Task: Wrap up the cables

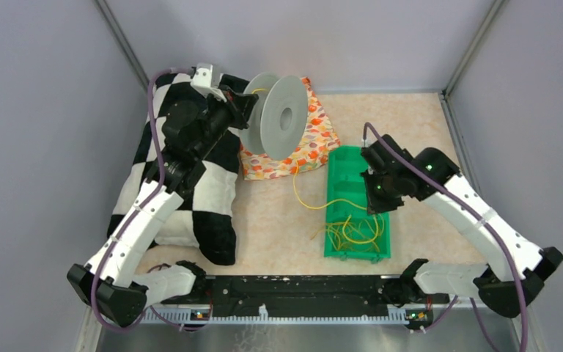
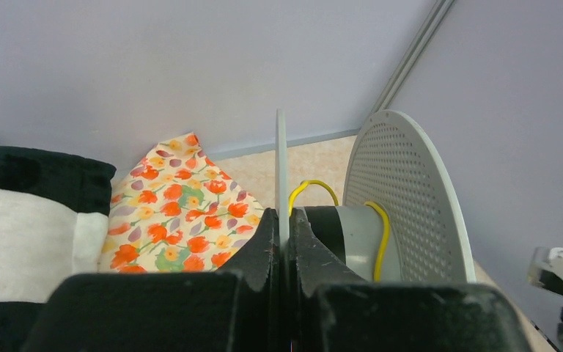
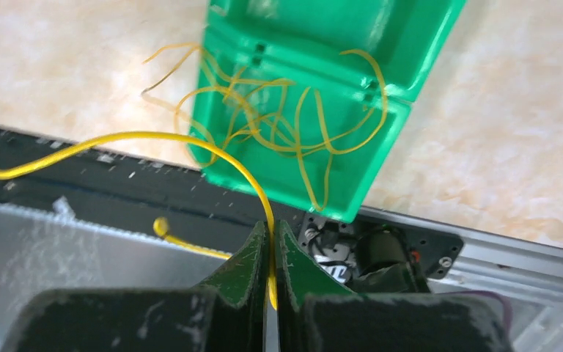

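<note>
A grey plastic spool [image 1: 273,117] is clamped by its flange in the left gripper [image 2: 284,220]. One strand of the thin yellow cables [image 1: 352,233], heaped in a green plastic tray [image 1: 348,165], is pinched tight in the right gripper [image 3: 269,236]. Winding seems begun; slack must be fed next.

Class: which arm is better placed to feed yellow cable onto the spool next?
Probably the right gripper: its jaws pinch the yellow cable over the green tray. The left gripper is busy, jaws clamping the spool.
</note>
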Robot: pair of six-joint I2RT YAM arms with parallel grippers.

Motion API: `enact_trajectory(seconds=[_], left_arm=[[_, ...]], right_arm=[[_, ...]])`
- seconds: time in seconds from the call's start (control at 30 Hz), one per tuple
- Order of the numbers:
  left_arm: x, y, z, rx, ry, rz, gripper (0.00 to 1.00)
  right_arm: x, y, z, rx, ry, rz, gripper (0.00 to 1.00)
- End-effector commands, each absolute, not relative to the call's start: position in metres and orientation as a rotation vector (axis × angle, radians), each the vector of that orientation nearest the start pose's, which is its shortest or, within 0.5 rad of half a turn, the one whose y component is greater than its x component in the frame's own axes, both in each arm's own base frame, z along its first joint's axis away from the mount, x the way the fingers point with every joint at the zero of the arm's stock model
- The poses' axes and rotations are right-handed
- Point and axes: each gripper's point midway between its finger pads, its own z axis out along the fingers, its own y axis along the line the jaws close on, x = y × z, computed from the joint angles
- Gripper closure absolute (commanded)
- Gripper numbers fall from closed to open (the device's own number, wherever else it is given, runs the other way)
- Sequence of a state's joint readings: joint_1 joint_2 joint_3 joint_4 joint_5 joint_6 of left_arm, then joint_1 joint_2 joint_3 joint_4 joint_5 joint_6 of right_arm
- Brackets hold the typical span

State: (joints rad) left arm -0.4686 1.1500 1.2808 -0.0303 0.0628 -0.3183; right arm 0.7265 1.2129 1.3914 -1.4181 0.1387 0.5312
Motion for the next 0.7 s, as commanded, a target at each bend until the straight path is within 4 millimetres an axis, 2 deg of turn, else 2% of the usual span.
enact_trajectory(seconds=[0.0, 0.1, 0.17, 0.23, 0.27, 0.33, 0.37, 0.43, 0.5, 0.57, 0.67], left_arm=[[0.325, -0.193, 0.499, 0.159, 1.291, -0.719, 1.00], [0.331, -0.199, 0.491, 0.163, 1.321, -0.730, 1.00], [0.338, -0.198, 0.484, 0.128, 1.357, -0.722, 1.00], [0.353, -0.182, 0.469, -0.011, 1.436, -0.660, 1.00], [0.363, -0.168, 0.459, -0.118, 1.474, -0.597, 1.00], [0.373, -0.152, 0.447, -0.238, 1.513, -0.518, 1.00], [0.377, -0.145, 0.442, -0.273, 1.523, -0.477, 1.00], [0.385, -0.134, 0.429, -0.301, 1.554, -0.372, 1.00], [0.391, -0.128, 0.416, -0.282, 1.592, -0.276, 1.00], [0.392, -0.128, 0.402, -0.257, 1.631, -0.225, 1.00], [0.386, -0.129, 0.395, -0.243, 1.629, -0.193, 1.00]], right_arm=[[0.129, 0.156, 0.231, -0.326, 2.767, 0.417, 1.00], [0.134, 0.188, 0.260, -0.357, 2.605, 0.690, 1.00], [0.138, 0.210, 0.288, -0.412, 2.458, 0.869, 1.00], [0.138, 0.224, 0.304, -0.459, 2.376, 0.976, 1.00], [0.137, 0.231, 0.306, -0.500, 2.359, 1.002, 1.00], [0.132, 0.243, 0.304, -0.612, 2.326, 0.952, 1.00], [0.137, 0.245, 0.304, -0.622, 2.309, 0.890, 1.00], [0.128, 0.260, 0.314, -0.741, 2.246, 0.893, 1.00], [0.122, 0.276, 0.340, -0.837, 2.121, 0.991, 1.00], [0.125, 0.291, 0.380, -0.833, 1.931, 1.075, 1.00], [0.135, 0.301, 0.440, -0.799, 1.713, 1.117, 1.00]])
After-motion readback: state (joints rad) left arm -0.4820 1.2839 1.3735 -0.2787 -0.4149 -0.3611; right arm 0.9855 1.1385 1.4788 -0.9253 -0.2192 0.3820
